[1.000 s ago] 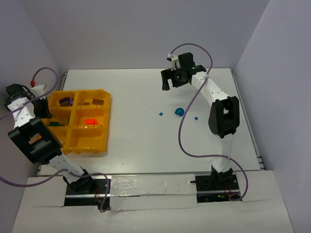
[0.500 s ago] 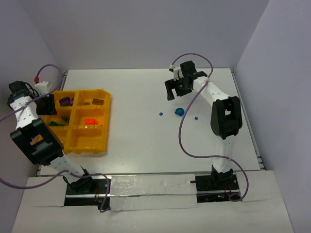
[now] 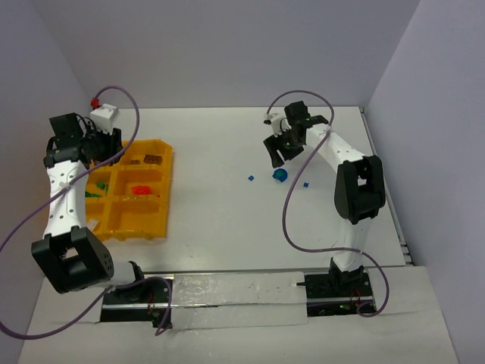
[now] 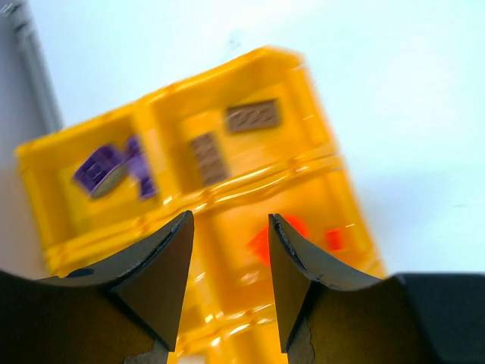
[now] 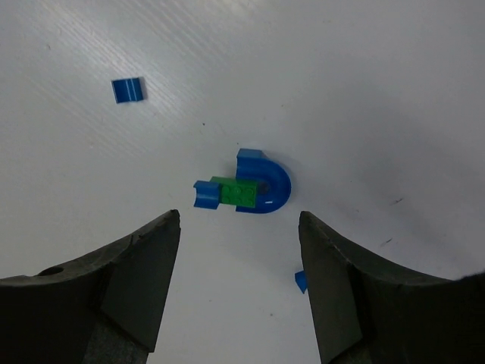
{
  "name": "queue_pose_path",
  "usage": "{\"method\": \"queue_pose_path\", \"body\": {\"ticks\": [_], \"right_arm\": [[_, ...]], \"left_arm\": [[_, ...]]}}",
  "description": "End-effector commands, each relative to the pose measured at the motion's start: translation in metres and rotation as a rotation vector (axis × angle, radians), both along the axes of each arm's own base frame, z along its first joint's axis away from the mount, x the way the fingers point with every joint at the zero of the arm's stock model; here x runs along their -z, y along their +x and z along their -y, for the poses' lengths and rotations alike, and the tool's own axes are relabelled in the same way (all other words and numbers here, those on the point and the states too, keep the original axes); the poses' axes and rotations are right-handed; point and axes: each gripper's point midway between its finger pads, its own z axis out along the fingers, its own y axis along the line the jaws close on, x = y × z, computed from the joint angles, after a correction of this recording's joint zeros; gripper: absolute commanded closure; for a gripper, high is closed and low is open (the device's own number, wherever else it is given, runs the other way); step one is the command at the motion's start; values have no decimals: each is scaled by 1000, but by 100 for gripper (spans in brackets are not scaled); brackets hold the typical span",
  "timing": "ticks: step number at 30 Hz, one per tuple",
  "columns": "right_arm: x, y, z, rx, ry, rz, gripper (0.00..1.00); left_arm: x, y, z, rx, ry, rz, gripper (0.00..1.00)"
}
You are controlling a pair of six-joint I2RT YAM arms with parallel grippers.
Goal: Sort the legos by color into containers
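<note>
The yellow-orange tray [image 3: 140, 233] lies at the left. Its bins hold purple pieces [image 4: 106, 168], brown pieces [image 4: 254, 116], orange-red pieces [image 3: 140, 189] and green bits [image 3: 95, 195]. My left gripper [image 3: 95, 145] is open and empty above the tray's far left corner; in the left wrist view [image 4: 229, 218] it hovers over the tray [image 4: 318, 152]. A blue curved piece with a green brick [image 5: 239, 192] joined to it lies on the table [image 3: 280, 174]. My right gripper [image 3: 280, 148] is open and empty just behind that cluster, which sits ahead of its fingertips [image 5: 239, 215].
A small blue brick [image 3: 249, 178] lies left of the cluster, also seen in the right wrist view [image 5: 127, 89]. Another blue bit [image 3: 306, 183] lies to the right, close to my right finger [image 5: 301, 280]. White walls close the table's back and sides.
My left arm has swung up and to the right, bringing its gripper over the tray's far left corner. My right gripper has moved nearer and lower, toward the blue and green cluster.
</note>
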Motion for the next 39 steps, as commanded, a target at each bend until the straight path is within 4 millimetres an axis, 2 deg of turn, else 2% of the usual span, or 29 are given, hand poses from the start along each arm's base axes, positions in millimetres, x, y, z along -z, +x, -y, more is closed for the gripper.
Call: {"method": "queue_pose_path", "body": {"ticks": [1,3,5,8,14,19,26,39], "right_arm": [[-16,-17,12,-197,-54,26,32],[-19,-18,20,-336,-65,68,40],[-21,-19,29,-427,-54,92,44],[-17,-29,42,-628,-36,107,46],[-7,-31,55,-979,-40,202,49],[1,-32,50,-1118,-9,219,49],[9,-34,28,-1255,33,246,50],[25,-17,3,-1342,34,247,51]], "left_arm": [[-25,6,30,75,-86,101,47],[-30,1,53,162,-153,86,47],[-33,-2,67,226,-190,81,48],[-38,-6,87,306,-220,87,48],[-37,-6,107,356,-245,74,49],[-35,-3,111,365,-258,44,49],[-30,-2,110,354,-265,6,49],[-20,5,110,341,-268,-28,49]]}}
